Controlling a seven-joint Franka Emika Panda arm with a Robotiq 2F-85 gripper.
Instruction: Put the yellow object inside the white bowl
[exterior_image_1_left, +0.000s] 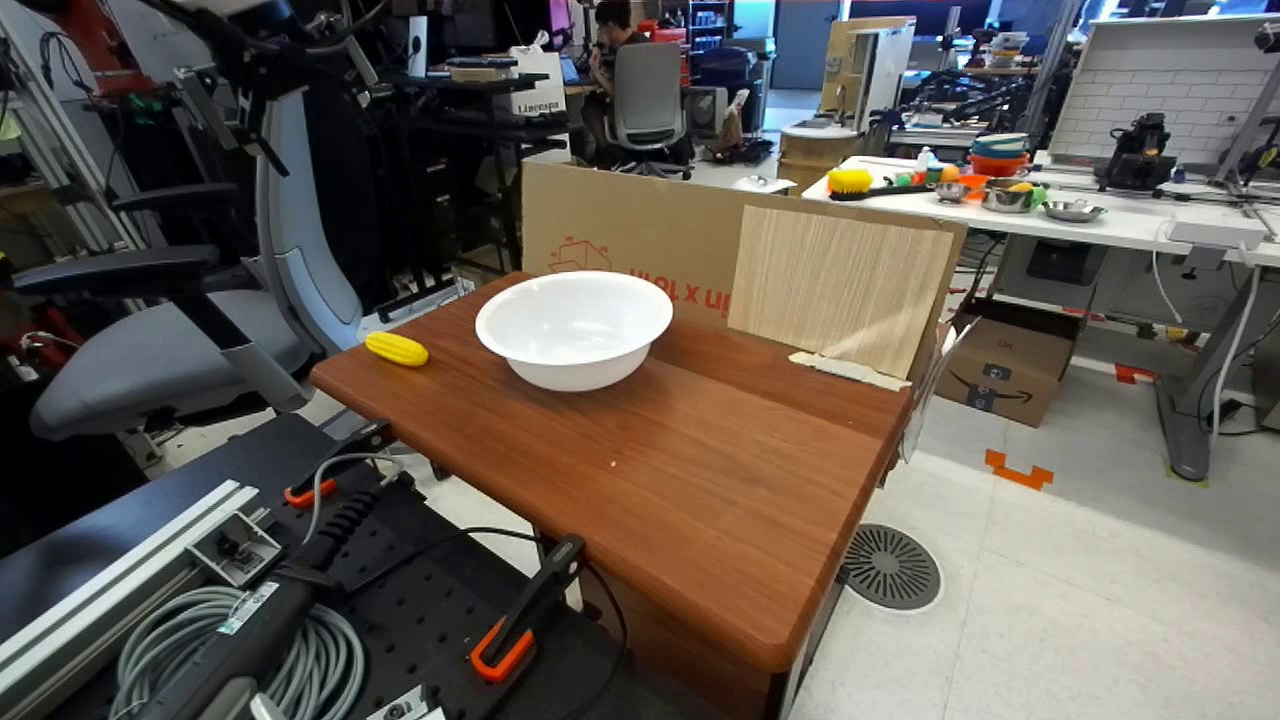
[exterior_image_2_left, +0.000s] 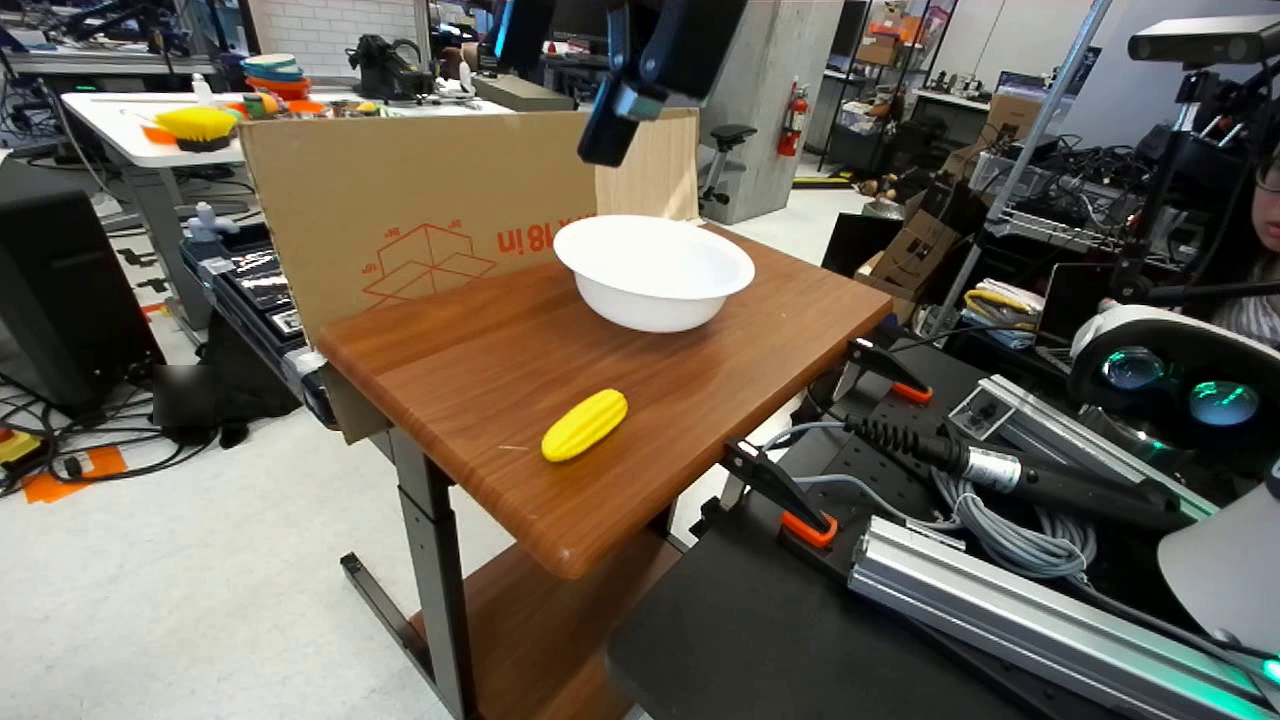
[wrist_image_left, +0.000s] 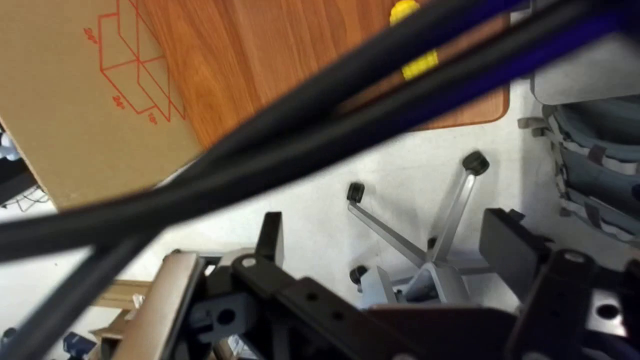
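A yellow ridged oblong object lies on the brown wooden table, at its left end in an exterior view (exterior_image_1_left: 396, 348) and near the front corner in an exterior view (exterior_image_2_left: 585, 426). In the wrist view the yellow object (wrist_image_left: 421, 65) is partly hidden behind black cables. A white bowl (exterior_image_1_left: 578, 374) stands upright on the table, apart from the yellow object; it also shows in an exterior view (exterior_image_2_left: 652, 306). The bowl is out of the wrist view. My gripper (wrist_image_left: 389, 237) is open, with nothing between its fingers. It hangs in the air, high above table level, in an exterior view (exterior_image_2_left: 565, 88).
A cardboard panel (exterior_image_1_left: 640, 225) stands along the table's back edge, with a pale wood board (exterior_image_1_left: 840, 285) against it. A grey chair (exterior_image_1_left: 190, 350) stands beside the table. Black clamps (exterior_image_2_left: 785, 490) grip the edge of the black bench by the table. Black cables (wrist_image_left: 300, 125) cross the wrist view.
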